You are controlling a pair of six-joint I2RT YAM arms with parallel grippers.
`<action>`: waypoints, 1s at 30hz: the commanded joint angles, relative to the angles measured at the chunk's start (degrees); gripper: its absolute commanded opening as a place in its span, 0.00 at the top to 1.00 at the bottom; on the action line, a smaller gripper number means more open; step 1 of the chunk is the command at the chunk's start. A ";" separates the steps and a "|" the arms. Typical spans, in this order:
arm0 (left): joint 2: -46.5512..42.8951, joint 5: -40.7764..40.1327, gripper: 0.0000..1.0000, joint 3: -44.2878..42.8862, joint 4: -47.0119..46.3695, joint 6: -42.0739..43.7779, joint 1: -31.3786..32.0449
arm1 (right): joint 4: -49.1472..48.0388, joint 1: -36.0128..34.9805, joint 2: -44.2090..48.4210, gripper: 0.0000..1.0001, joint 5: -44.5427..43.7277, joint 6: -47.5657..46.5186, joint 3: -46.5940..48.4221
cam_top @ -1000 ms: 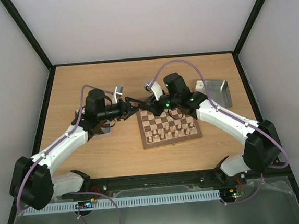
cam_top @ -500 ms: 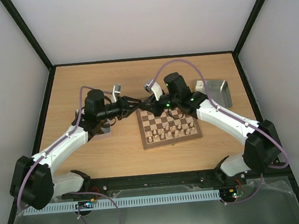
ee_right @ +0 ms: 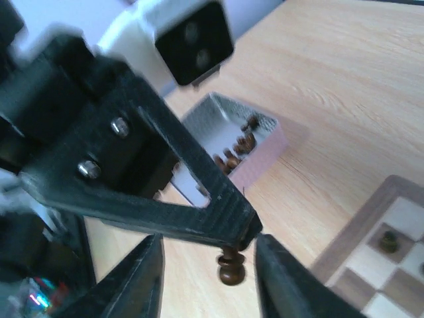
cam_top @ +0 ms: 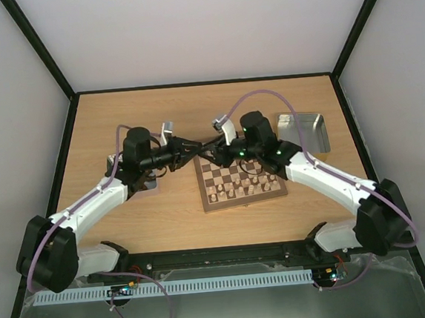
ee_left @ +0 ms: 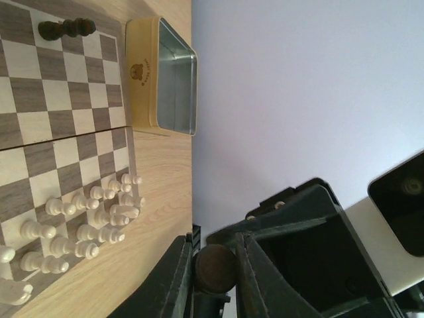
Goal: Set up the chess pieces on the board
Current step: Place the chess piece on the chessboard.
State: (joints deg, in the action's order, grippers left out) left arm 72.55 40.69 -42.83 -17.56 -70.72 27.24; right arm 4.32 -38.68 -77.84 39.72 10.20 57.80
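Note:
The two grippers meet above the board's (cam_top: 242, 193) far left corner. My left gripper (ee_left: 215, 264) is shut on the round base of a dark brown chess piece (ee_left: 216, 270), held clear of the table. In the right wrist view that piece (ee_right: 232, 266) hangs below the left finger (ee_right: 199, 192). My right gripper (ee_right: 209, 265) is open, with its fingers apart on either side of the piece and not touching it. In the top view the left gripper (cam_top: 194, 146) faces the right gripper (cam_top: 210, 149). At least two dark pieces stand on the board's far side.
Cream pieces (ee_left: 79, 225) fill the board's near rows. A tin tray (ee_right: 233, 142) holding several dark pieces sits left of the board, under the left arm. A shiny metal tray (cam_top: 304, 131) lies to the board's right.
The left gripper has shut on the dark piece. The right gripper, shut a second ago, has opened and let go of it. Both arms shifted slightly.

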 commanded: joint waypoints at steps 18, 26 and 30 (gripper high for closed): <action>1.21 -3.51 0.91 5.45 -24.40 -46.99 0.35 | -37.02 -3.24 9.28 0.40 -19.10 28.54 -15.99; 0.56 -5.08 0.91 6.22 -26.48 -49.91 0.70 | -38.66 -4.82 5.54 0.59 -16.02 27.53 -14.77; 0.34 -5.27 0.91 6.24 -26.15 -49.90 0.75 | -39.46 -5.17 5.06 0.75 -16.77 28.13 -14.73</action>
State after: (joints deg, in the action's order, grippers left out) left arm 73.60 35.99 -37.12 -41.23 -118.65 27.73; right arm -31.35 -43.27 -72.42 23.22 38.28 41.93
